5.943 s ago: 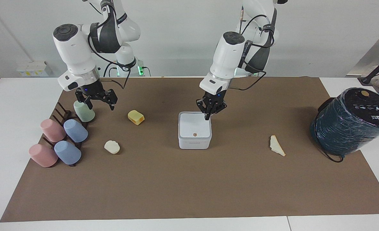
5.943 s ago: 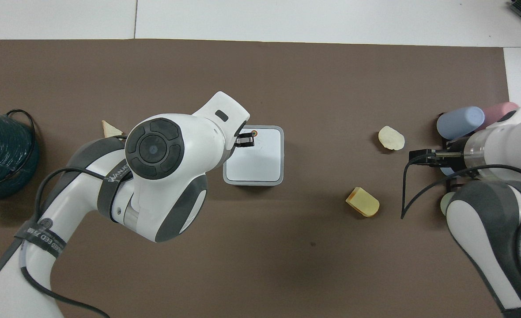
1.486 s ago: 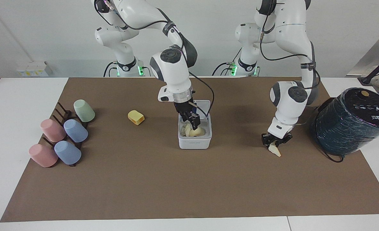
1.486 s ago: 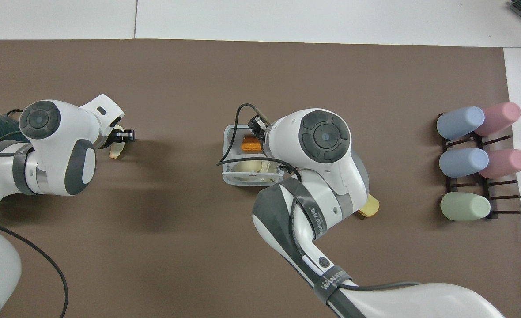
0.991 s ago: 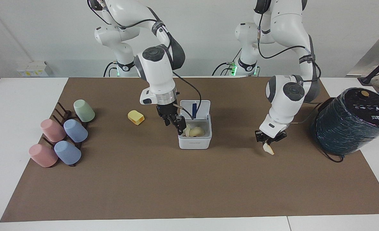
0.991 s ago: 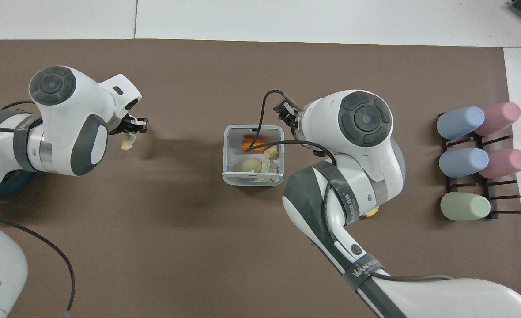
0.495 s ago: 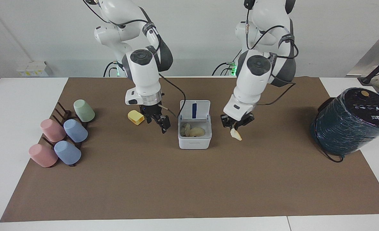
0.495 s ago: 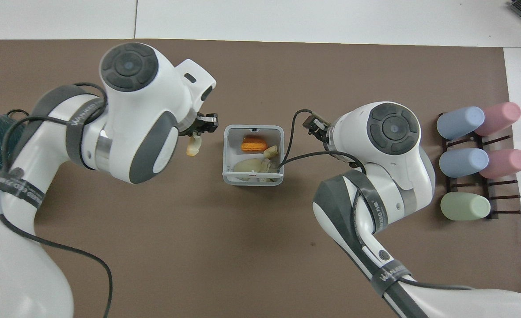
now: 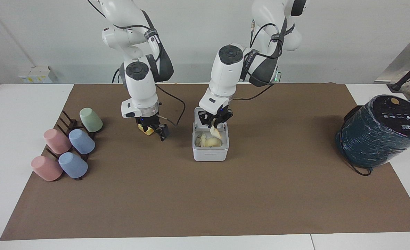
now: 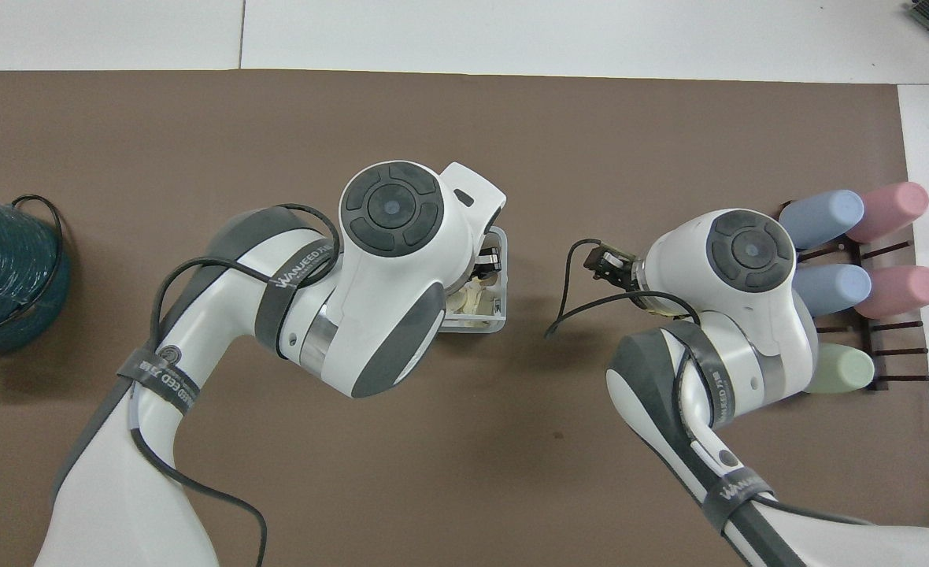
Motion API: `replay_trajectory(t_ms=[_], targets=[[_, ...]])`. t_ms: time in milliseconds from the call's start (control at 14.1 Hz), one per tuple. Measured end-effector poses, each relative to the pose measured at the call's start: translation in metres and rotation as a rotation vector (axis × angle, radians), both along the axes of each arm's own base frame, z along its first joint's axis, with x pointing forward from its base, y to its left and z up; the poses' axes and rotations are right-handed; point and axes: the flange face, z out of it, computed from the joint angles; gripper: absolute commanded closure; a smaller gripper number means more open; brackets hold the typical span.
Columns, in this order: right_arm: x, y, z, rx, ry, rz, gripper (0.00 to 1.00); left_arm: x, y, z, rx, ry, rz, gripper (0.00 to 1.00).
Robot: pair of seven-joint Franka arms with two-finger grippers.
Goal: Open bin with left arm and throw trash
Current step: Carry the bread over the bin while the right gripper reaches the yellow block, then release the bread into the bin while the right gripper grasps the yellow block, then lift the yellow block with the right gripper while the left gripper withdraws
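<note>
Release should come only once the pale cream triangular wedge [image 9: 215, 132] hangs squarely over the open mouth of the small white square bin [image 9: 210, 153], clear of its rim and of its raised lid [image 9: 198, 114], so I judge a short descent before letting go would keep the scrap from bouncing out. At present the left gripper [image 9: 216, 120] is over the bin, its fingers closed on the wedge's upper end, with the wedge dangling just above the cream scraps [image 9: 208, 141] already lying inside. Beside the yellow rounded block [image 9: 146, 130], which rests on the brown mat [image 9: 205, 194] toward the right arm's end, the right gripper [image 9: 155, 129] is open and well above the mat; its fingers do not touch or grip the block.
</note>
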Motion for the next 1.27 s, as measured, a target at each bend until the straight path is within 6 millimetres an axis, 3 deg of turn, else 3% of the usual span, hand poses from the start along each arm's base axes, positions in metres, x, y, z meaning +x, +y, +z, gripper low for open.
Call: replay_trajectory(t_ms=[354,425,778,991,1132,1203,1274], targets=[[-0.034,-0.014,-0.032,-0.02,0.07,0.018,0.0,0.0,0.003,-0.008,-0.014,0.013,0.017,0.09],[-0.039,-0.016,-0.037,-0.023,0.082,0.02,0.0,0.001,0.004,-0.007,-0.017,0.013,0.022,0.0],[-0.057,-0.042,-0.064,-0.01,0.049,0.026,0.0,0.002,0.005,-0.002,-0.025,0.01,0.028,0.0],[-0.069,-0.043,-0.082,0.004,0.004,0.032,0.01,0.004,0.008,0.004,-0.022,0.013,0.033,0.0],[-0.075,-0.043,-0.088,0.003,0.011,0.035,0.78,0.018,0.029,0.023,-0.005,0.035,0.064,0.0],[-0.075,-0.043,-0.088,0.003,0.012,0.035,1.0,0.032,0.051,0.039,0.0,0.043,0.085,0.0],[-0.076,-0.043,-0.088,0.003,0.012,0.032,1.0,0.047,0.081,0.056,0.011,0.049,0.087,0.0]])
